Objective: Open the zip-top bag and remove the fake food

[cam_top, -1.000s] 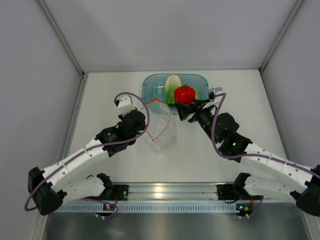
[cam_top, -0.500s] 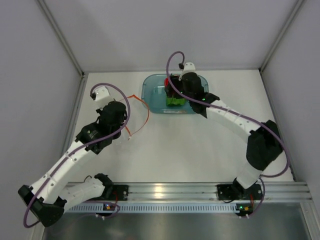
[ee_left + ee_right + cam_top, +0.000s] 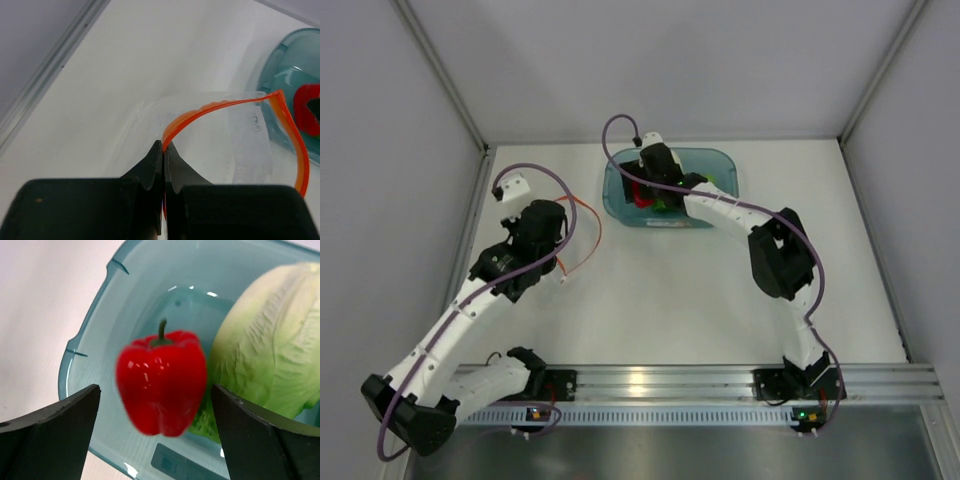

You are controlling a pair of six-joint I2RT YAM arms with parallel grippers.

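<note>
Squarely between the wide jaws of the right gripper [image 3: 155, 390], the small red plastic pepper [image 3: 161, 382] shows over the translucent teal bin [image 3: 97, 345], pale-green cabbage [image 3: 272, 340] at its 3 o'clock; the left gripper [image 3: 164, 152] pinches the orange strip [image 3: 210, 112] of the clear zip-top bag [image 3: 245, 150].

A bin [image 3: 724, 157] sits at the far centre of the table [image 3: 670, 300]. In it is the cabbage [image 3: 270, 355], with the pepper [image 3: 161, 382] to its left. The zip-top bag [image 3: 245, 145] is left of the bin, slightly nearer.

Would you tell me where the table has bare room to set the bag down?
Bare table lies between the zip-top bag and the right arm, in front of the teal bin. The bin is crowded: pepper, cabbage, right gripper.
</note>
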